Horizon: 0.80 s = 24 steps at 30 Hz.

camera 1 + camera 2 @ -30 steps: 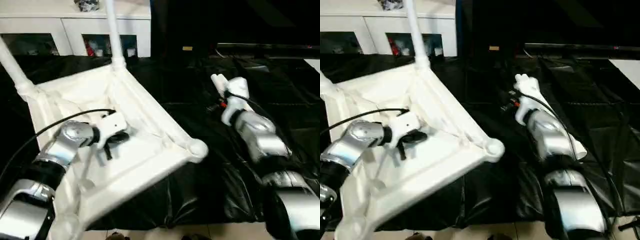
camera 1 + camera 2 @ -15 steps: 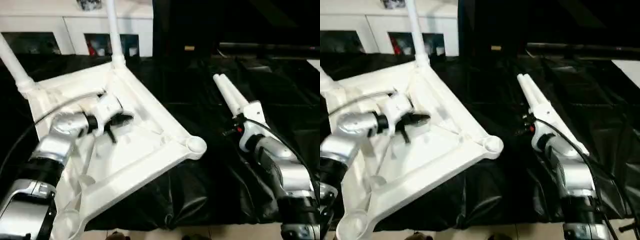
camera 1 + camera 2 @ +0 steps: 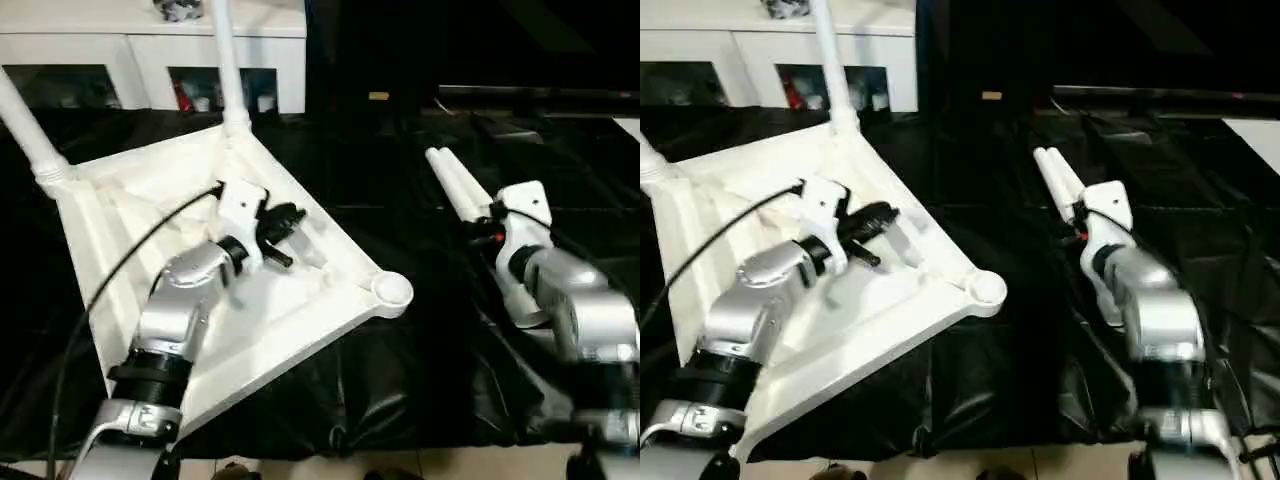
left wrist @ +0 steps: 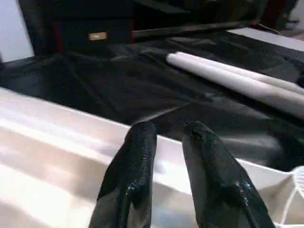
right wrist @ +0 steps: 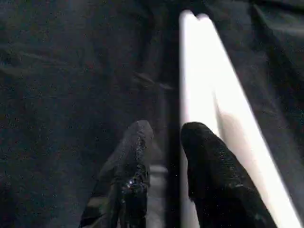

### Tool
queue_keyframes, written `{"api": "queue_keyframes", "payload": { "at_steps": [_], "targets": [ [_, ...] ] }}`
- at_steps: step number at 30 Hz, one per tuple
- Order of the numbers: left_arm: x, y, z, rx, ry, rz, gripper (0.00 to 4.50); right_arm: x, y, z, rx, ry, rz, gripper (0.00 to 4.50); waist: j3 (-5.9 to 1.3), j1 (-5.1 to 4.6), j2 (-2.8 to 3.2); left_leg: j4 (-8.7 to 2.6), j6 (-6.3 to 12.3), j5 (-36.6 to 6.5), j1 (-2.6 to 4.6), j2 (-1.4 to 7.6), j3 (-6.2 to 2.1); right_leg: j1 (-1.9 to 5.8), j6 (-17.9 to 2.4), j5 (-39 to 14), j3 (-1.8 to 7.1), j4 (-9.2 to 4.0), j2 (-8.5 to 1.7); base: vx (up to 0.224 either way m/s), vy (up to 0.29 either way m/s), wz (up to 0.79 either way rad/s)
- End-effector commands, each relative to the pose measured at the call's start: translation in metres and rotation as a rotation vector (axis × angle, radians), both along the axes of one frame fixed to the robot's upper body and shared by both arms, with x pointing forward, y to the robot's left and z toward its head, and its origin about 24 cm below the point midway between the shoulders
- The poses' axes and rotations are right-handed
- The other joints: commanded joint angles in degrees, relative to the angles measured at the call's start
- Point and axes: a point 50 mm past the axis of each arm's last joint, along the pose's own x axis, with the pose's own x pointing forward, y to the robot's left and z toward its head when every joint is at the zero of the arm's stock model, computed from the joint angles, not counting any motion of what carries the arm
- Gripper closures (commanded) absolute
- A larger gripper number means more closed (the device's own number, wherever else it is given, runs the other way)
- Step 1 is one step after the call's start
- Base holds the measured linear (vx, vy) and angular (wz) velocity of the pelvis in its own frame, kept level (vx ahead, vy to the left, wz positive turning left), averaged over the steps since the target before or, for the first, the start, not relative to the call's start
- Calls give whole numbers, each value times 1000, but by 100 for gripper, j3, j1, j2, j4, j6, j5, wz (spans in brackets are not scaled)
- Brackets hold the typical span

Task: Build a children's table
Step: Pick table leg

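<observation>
The white children's table top (image 3: 335,245) lies upside down on a black sheet, ribbed underside up. Two white legs (image 3: 228,60) (image 3: 25,125) stand in its far corner sockets. The near right socket (image 3: 391,290) is empty. My left gripper (image 3: 285,238) hovers over the underside near the right rim, open, with nothing between its fingers (image 4: 137,147). Two loose legs (image 3: 455,185) lie side by side on the sheet to the right. My right gripper (image 5: 166,128) is open and empty just beside them, the closer leg (image 5: 209,80) running along its finger.
A white cabinet (image 3: 150,50) with glass doors stands behind the table top. The black sheet (image 3: 400,380) covers the work area and ends at a pale floor strip near the front. A cable runs along my left forearm (image 3: 175,310).
My left gripper has moved right across the underside toward the rim, and its fingers have parted. My right arm pulled back from over the loose legs, settling beside them.
</observation>
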Motion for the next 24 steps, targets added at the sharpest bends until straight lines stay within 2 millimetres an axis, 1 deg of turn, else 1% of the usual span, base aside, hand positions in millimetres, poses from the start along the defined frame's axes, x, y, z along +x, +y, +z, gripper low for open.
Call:
{"api": "queue_keyframes", "payload": {
  "at_steps": [1, 2, 3, 4, 7, 8, 9, 10, 11, 12, 13, 14, 15, 16, 17, 18, 19, 20, 21, 22, 24],
  "targets": [
    [-6, -6, 5, 23, -3, -58, 298, 3, -11, 0, -18, 41, -58, 286, -455, 5, -21, -362, -22, -1285, 27, 20, -16, 308, -943, -1602, 158, -440, -89, 0, 0, 0],
    [-9, -9, 5, 46, -4, -89, 294, 5, -14, 0, -24, 56, -71, 276, -466, -4, -28, -352, 18, -1165, 23, 23, -17, 316, -1042, -1397, 153, -406, -88, 0, 0, 0],
    [-11, -10, 5, 66, -3, -114, 292, 7, -16, 0, -27, 67, -78, 265, -458, -7, -27, -349, 40, -1156, 27, 21, -7, 309, -1055, -1375, 157, -419, -82, 0, 0, 0],
    [-11, -10, 5, 66, -3, -114, 287, 7, -16, 0, -27, 67, -78, 254, -464, -10, -20, -338, 61, -1107, 26, 23, -1, 314, -1101, -1249, 161, -395, -77, 0, 0, 0],
    [-14, -12, 4, 91, 5, -142, 255, 10, -20, 0, -38, 85, -92, 232, -481, -18, -23, -320, 107, -955, 28, 19, 7, 324, -1205, -988, 163, -361, -72, 0, 0, 0],
    [-16, -13, 4, 108, 11, -165, 250, 13, -23, 0, -46, 94, -103, 211, -477, -20, -15, -319, 126, -957, 31, 21, 11, 326, -1263, -963, 160, -360, -75, 0, 0, 0],
    [-18, -14, 4, 124, 17, -181, 250, 15, -25, 0, -51, 99, -114, 211, -478, -15, -13, -319, 126, -965, 36, 23, 14, 327, -1269, -973, 158, -364, -71, 0, 0, 0],
    [-18, -14, 4, 126, 18, -184, 243, 15, -26, 0, -52, 100, -116, 204, -481, -11, 9, -313, 106, -982, 45, 29, 15, 321, -1291, -971, 160, -355, -82, 0, 0, 0],
    [-20, -16, 3, 155, 21, -212, 219, 19, -28, -1, -38, 111, -122, 188, -473, -19, 9, -318, 75, -1108, 58, 30, 17, 309, -1306, -1117, 151, -376, -82, 0, 0, 0],
    [-22, -17, 2, 174, 22, -230, 213, 22, -29, -2, -26, 118, -124, 177, -456, -26, -2, -320, 53, -1207, 47, 18, 21, 314, -1280, -1254, 150, -395, -72, 0, 0, 0],
    [-23, -19, 1, 198, 26, -252, 210, 24, -28, -3, -5, 130, -115, 167, -458, -26, 5, -318, 32, -1250, 59, 26, 19, 306, -1274, -1302, 152, -394, -82, 0, 0, 0],
    [-24, -19, 0, 248, 21, -270, 210, 26, -30, -4, 2, 154, -107, 167, -471, -31, -20, -317, 31, -1310, 54, 34, 5, 307, -1263, -1397, 142, -380, -91, 0, 0, 0],
    [-24, -19, 0, 253, 20, -270, 200, 26, -30, -4, 0, 156, -108, 153, -455, -36, -18, -319, 40, -1327, 51, 25, 13, 301, -1245, -1413, 144, -394, -76, 0, 0, 0],
    [-24, -18, 0, 273, 16, -266, 188, 26, -32, -5, -22, 181, -115, 144, -454, -34, -20, -318, 38, -1315, 52, 27, 17, 304, -1237, -1401, 147, -397, -82, 0, 0, 0],
    [-23, -18, 0, 286, 12, -261, 176, 25, -35, -6, -48, 212, -125, 134, -466, -31, -43, -313, 39, -1223, 47, 32, 8, 315, -1251, -1334, 145, -371, -85, 0, 0, 0],
    [-23, -18, 1, 288, 13, -259, 170, 26, -35, -6, -50, 224, -125, 128, -465, -27, -44, -308, 52, -1148, 39, 26, 17, 319, -1267, -1248, 147, -371, -80, 0, 0, 0],
    [-23, -17, 1, 289, 14, -254, 168, 26, -34, -6, -27, 233, -107, 126, -471, -29, -63, -303, 62, -1122, 35, 27, 21, 323, -1278, -1211, 150, -365, -82, 0, 0, 0],
    [-22, -16, 1, 292, 17, -248, 165, 27, -30, -6, 13, 243, -69, 126, -477, -21, -54, -295, 122, -1070, 27, 28, 18, 335, -1307, -1101, 151, -342, -82, 0, 0, 0],
    [-22, -16, 1, 292, 17, -248, 165, 27, -30, -6, 13, 243, -69, 126, -475, -19, -54, -297, 138, -1051, 26, 28, 17, 335, -1311, -1083, 151, -343, -81, 0, 0, 0],
    [-22, -14, 1, 300, 15, -246, 165, 27, -29, -5, 29, 252, -60, 126, -475, -21, -76, -296, 159, -1020, 20, 31, 20, 337, -1325, -1061, 149, -342, -82, 0, 0, 0],
    [-22, -12, 2, 317, 14, -246, 165, 29, -28, -3, 47, 277, -48, 126, -477, -25, -57, -291, 169, -1003, 26, 33, 19, 329, -1385, -1041, 147, -333, -85, 0, 0, 0]
  ]
}}
